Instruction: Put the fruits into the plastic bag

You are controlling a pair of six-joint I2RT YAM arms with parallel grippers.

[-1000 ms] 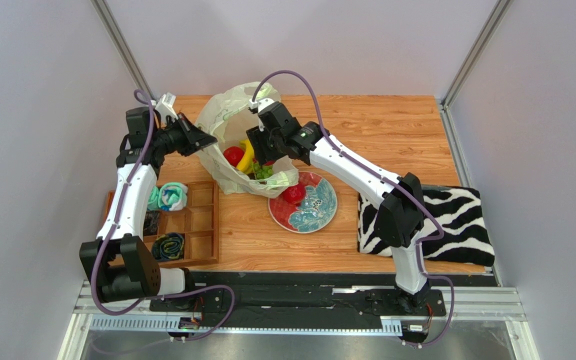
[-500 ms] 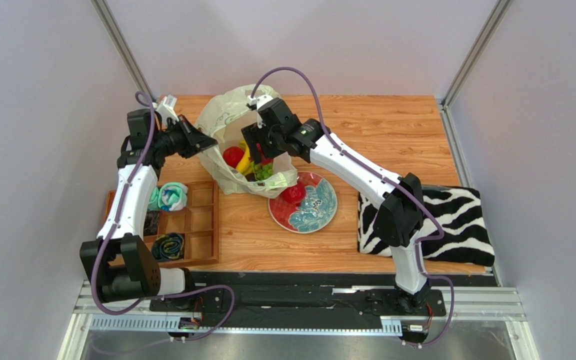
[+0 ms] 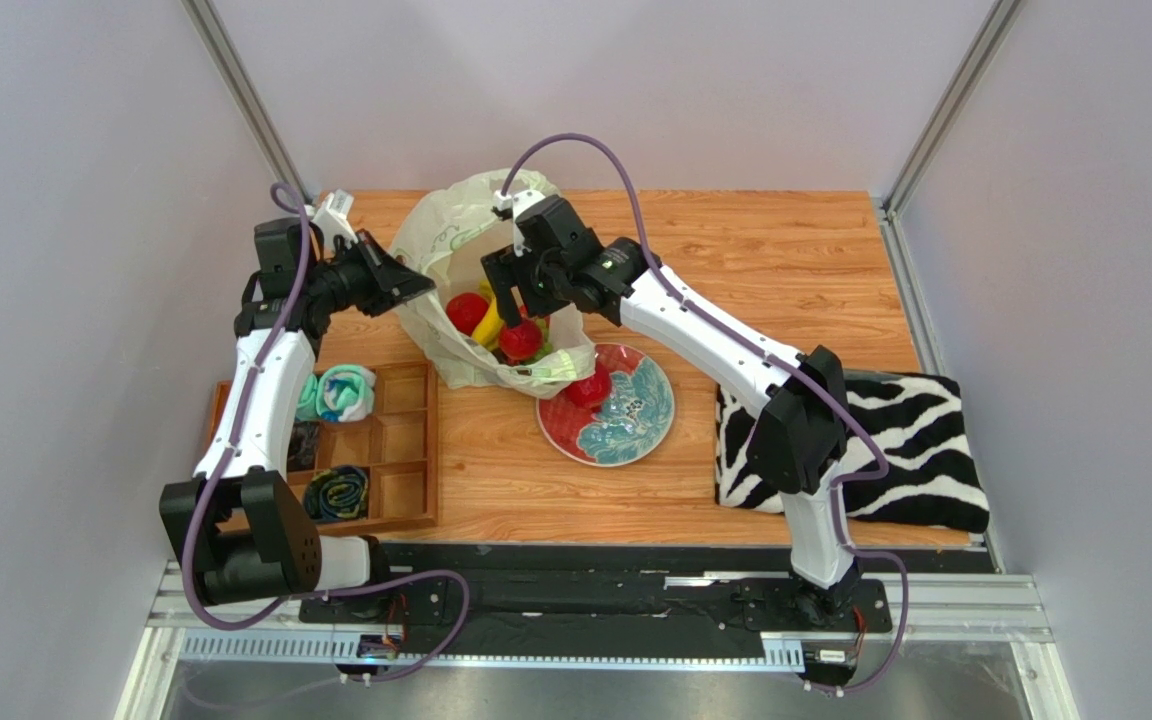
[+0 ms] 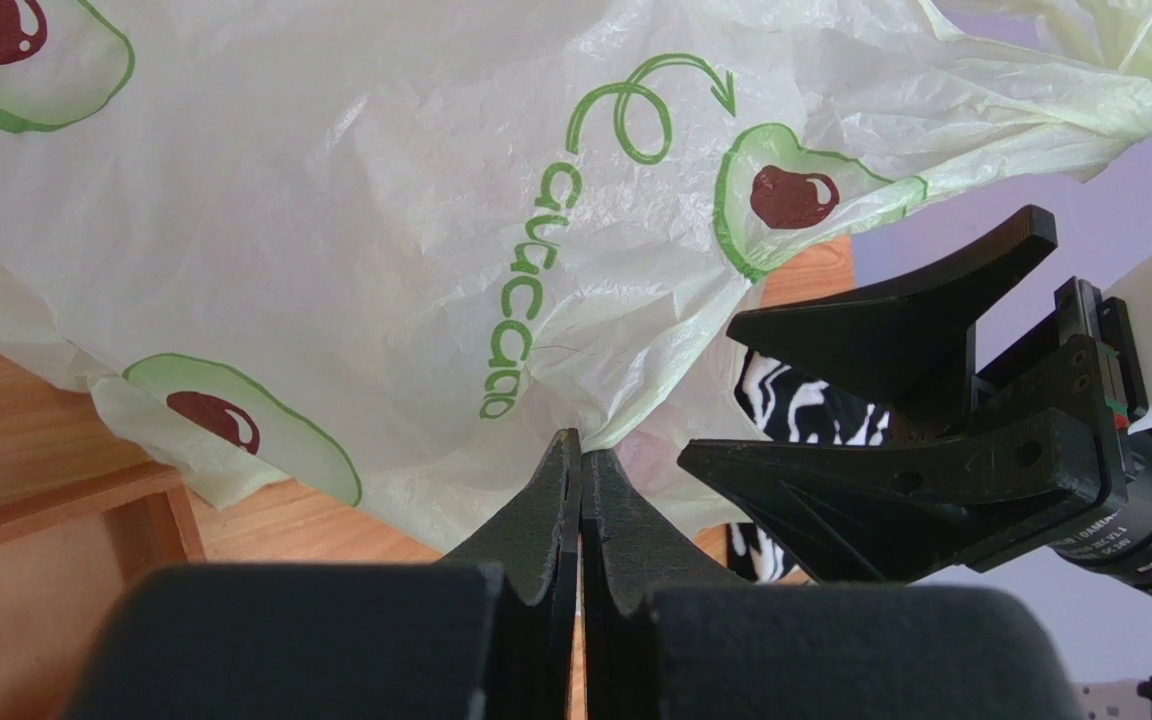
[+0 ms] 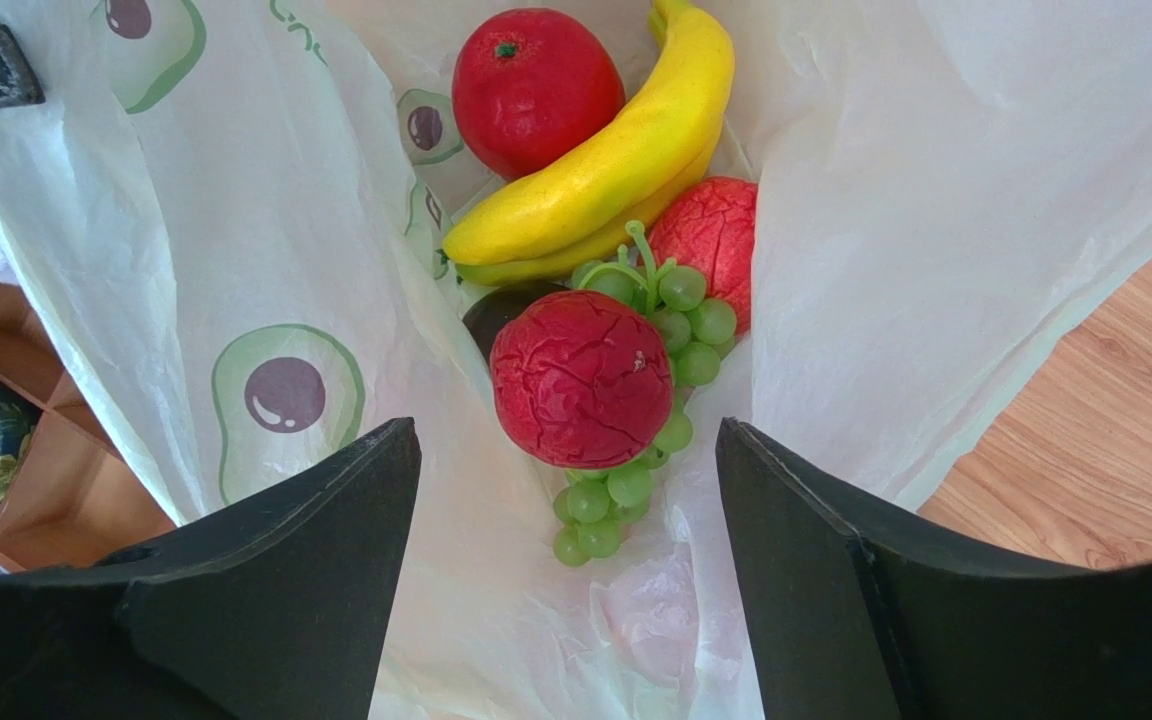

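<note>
Left claw pinches bag; right claw gapes wide.

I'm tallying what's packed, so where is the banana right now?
In the right wrist view the banana lies inside the plastic bag, upper centre, with a smooth red fruit to its left and the grape bunch just below it.

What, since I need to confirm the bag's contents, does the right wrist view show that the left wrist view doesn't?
Only the right wrist view looks into the plastic bag: a banana, three red fruits and grapes lie inside. Only the left wrist view shows the left gripper shut on a fold of the bag's outer wall. Both show the open right gripper, the bag's avocado prints and the wooden table.
</note>
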